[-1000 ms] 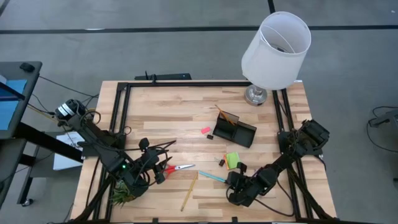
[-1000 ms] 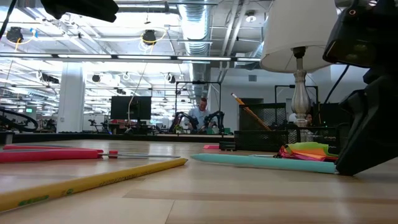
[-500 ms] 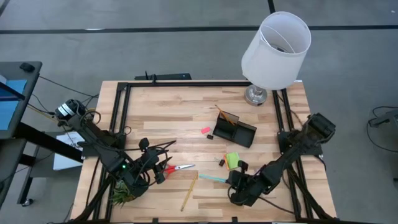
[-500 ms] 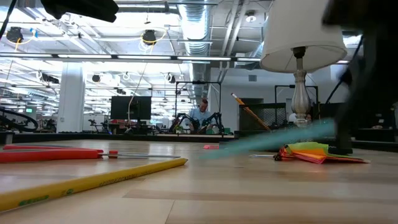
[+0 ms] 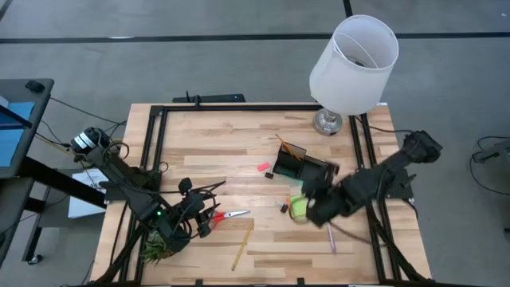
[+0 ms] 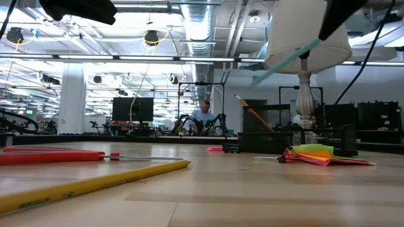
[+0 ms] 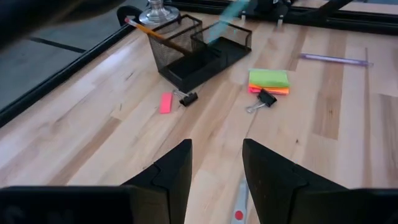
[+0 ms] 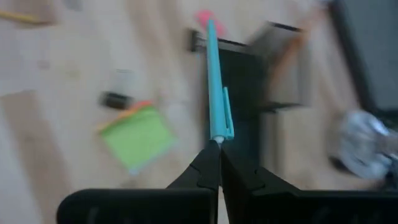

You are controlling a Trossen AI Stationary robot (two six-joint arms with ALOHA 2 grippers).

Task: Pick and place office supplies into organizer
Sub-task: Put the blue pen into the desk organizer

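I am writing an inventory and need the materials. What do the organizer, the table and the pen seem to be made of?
Organizer: probably black metal mesh; you can see through its gridded walls.
Table: pale wood in planks, with visible grain and seams, lightly glossy.
Pen: likely smooth teal plastic with a moulded clip; the right gripper pinches its end.

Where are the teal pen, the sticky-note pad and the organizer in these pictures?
teal pen (image 8: 215, 81): right wrist view, middle of its barrel.
sticky-note pad (image 7: 268, 78): left wrist view, green top sheet.
organizer (image 7: 214, 55): left wrist view, low front section's mesh wall.
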